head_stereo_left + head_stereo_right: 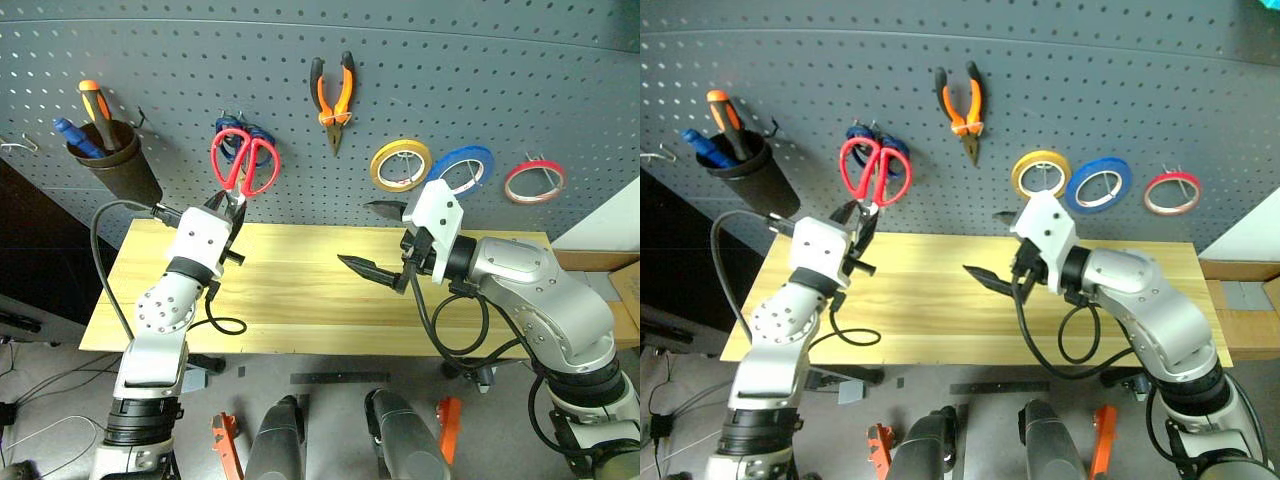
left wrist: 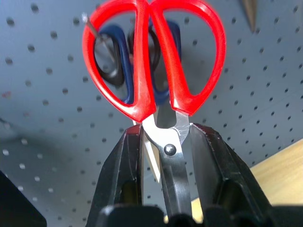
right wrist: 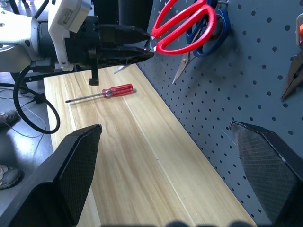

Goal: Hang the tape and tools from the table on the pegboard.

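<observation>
The right pincer (image 1: 384,240) hangs nearest, over the middle of the worktop (image 1: 300,300), its two black fingers spread wide with nothing between them. To its left, the left pincer (image 1: 228,208) reaches up to the pegboard (image 1: 200,60) with its fingers on either side of the steel blades of the red-handled scissors (image 1: 243,163); whether they press the blades or stand just off them I cannot tell. The red handles lie over the blue-handled scissors (image 1: 232,132) that hang on the board behind them, and whether a hook already carries the red pair is hidden. On the near-left part of the worktop, below the left arm, lies the red-handled screwdriver (image 3: 105,93), flat on the wood. The orange-and-black pliers (image 1: 333,100) hang on the board above the middle of the worktop, tips down. To the right hang three rings in a row: a yellow ring (image 1: 400,165), a blue ring (image 1: 462,169) and, farthest right, the thin red tape (image 1: 534,181). At far left a dark cup (image 1: 115,160) on the board holds other tools.
</observation>
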